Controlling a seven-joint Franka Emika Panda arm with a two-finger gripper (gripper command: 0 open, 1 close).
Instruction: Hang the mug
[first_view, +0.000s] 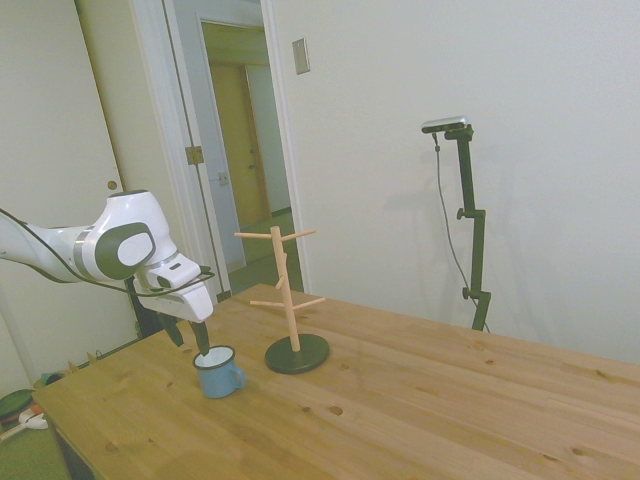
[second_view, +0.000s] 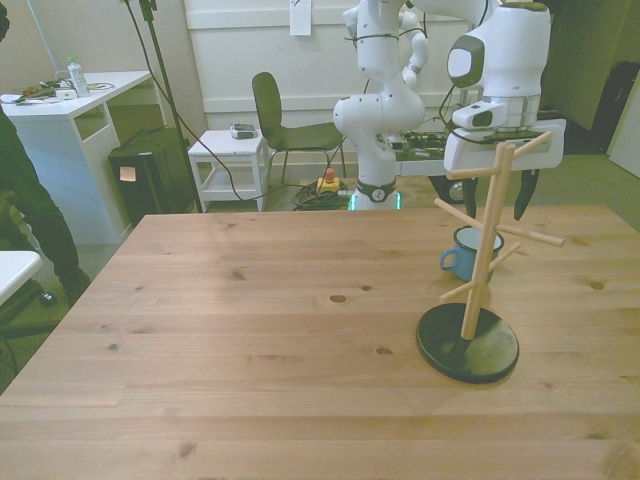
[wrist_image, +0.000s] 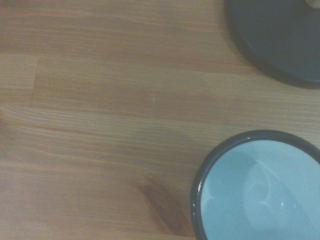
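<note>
The mug (first_view: 218, 373) is small and blue with a light inside and a dark rim, and it stands upright on the wooden table. Its handle points off to the side of the wooden mug tree (first_view: 288, 290), which rises from a dark round base (first_view: 297, 353) close beside it. In the front view the mug (second_view: 462, 252) shows behind the tree (second_view: 486, 240). My gripper (first_view: 190, 340) hangs open just above the mug on the side away from the tree, with one fingertip (first_view: 203, 346) near the rim. The wrist view shows the mug's inside (wrist_image: 260, 195) and part of the tree's base (wrist_image: 280, 35).
The table's far corner (first_view: 60, 400) lies close to the mug in the side view. Beyond the table in the front view stand a chair (second_view: 285, 125), a small white side table (second_view: 230, 160) and a white desk (second_view: 70, 110). A person's dark sleeve (second_view: 25, 200) shows at the front view's left.
</note>
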